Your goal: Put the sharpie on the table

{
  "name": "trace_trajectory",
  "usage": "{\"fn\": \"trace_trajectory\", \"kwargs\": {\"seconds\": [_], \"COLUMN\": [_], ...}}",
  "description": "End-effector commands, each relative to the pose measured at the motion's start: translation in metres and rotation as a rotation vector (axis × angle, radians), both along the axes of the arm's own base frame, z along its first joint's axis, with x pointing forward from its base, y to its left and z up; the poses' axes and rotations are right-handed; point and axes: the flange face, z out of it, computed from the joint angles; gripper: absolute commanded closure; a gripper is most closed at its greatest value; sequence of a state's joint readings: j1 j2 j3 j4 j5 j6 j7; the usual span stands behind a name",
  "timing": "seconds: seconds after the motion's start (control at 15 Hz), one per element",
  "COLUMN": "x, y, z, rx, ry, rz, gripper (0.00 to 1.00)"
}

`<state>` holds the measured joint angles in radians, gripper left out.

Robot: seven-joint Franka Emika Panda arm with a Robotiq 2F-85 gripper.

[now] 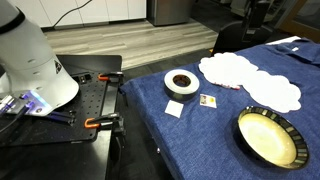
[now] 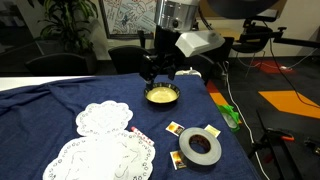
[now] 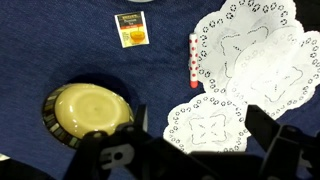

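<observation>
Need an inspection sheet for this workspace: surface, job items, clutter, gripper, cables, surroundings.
Surface: table under dark blue cloth, flat.
Job's things: sharpie lies on the cloth at the edge of the doilies, not held.
Clutter: dark bowl, tape roll, small card, green item.
Grippers: gripper open, empty, above the table by the bowl.
Cables: wires beside the robot base on the black bench.
Surroundings: wood floor, potted plant.

Print on the small card [image 3: 132, 29] seems too blurred to read
</observation>
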<state>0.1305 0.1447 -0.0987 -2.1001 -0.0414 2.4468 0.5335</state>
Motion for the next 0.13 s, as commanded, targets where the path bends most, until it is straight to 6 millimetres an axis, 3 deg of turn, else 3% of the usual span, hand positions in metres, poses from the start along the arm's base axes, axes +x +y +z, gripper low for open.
{"fn": "trace_trajectory", "kwargs": {"seconds": [0.0,0.07], "x": [-0.0003,-0.0007], "y": [-0.0003,-0.0003], "z": [-0.0004,-0.001], "rx": [0.0,0.0], "ry": [0.002,0.004], "rz": [0.0,0.0], "gripper": [0.0,0.0]}}
